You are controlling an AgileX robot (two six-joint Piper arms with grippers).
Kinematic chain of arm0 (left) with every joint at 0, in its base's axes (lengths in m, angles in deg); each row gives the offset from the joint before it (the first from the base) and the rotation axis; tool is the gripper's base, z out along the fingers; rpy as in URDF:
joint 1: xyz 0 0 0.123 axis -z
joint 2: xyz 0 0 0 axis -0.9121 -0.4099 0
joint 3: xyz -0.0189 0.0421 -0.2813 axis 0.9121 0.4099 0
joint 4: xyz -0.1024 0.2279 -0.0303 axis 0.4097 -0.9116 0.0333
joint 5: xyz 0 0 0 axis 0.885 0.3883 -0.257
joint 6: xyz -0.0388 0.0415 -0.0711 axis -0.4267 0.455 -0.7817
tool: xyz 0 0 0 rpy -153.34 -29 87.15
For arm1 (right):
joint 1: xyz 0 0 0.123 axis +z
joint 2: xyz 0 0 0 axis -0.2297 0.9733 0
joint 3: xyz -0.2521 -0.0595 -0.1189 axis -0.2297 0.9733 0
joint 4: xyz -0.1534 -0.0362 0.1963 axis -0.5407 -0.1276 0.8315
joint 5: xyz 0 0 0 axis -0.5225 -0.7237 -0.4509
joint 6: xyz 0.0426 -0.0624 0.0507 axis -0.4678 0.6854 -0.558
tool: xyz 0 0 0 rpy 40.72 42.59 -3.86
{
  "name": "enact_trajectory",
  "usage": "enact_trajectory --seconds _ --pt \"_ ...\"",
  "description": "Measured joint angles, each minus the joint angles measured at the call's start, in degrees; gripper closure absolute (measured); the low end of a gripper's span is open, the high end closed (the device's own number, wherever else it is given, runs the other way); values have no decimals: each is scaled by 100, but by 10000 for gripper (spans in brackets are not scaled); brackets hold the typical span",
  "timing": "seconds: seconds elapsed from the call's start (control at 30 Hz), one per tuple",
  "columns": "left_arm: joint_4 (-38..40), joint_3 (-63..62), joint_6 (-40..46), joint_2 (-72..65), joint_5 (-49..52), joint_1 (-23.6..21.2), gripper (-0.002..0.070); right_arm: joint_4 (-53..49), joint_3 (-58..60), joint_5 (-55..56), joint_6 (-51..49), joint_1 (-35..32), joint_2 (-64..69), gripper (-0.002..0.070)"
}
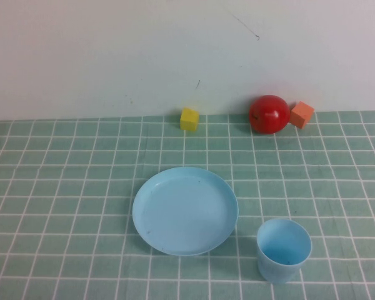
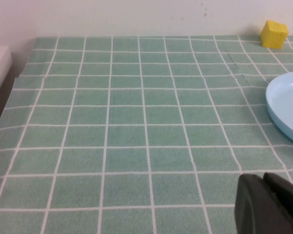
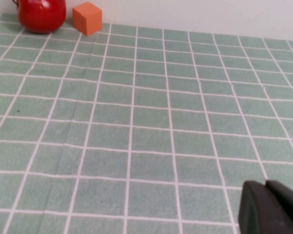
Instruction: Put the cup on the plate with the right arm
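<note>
The cup (image 1: 284, 249) stands upright on the bench (image 1: 62, 187), mouth up and empty, just beside the plate (image 1: 185, 210) but not touching it. Neither shows in my right wrist view, so relative to my right end effector (image 3: 272, 208) I can only say the cup is outside that camera's field; that view takes in bare checked cloth, with the red ball (image 3: 41, 14) and the orange block (image 3: 87, 18) well ahead by the wall.

The cup looks like thin, light plastic: easy to lift, smooth enough to slip, and likely to flex if squeezed hard. With no handle and a slight taper, I judge the best hold is across the rim, one finger inside and one outside, or around the upper wall, where it is widest. A light nudge could tip it or skate it away, so I should close gently.

My right end effector shows only as a dark corner low in its wrist view, over the cloth and holding nothing; its fingers seem to lie close together, though so little of it shows that I cannot be certain. My left end effector (image 2: 269, 204) looks the same, empty, with the plate's edge and the yellow block (image 2: 274, 33) ahead of it.
</note>
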Motion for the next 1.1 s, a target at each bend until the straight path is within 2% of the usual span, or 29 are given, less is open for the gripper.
enact_trajectory --seconds 0.97,1.1 --pt "0 0 0 0 0 0 678 0 0 9 0 0 0 679" --pt "0 0 0 0 0 0 678 0 23 419 0 0 0 679"
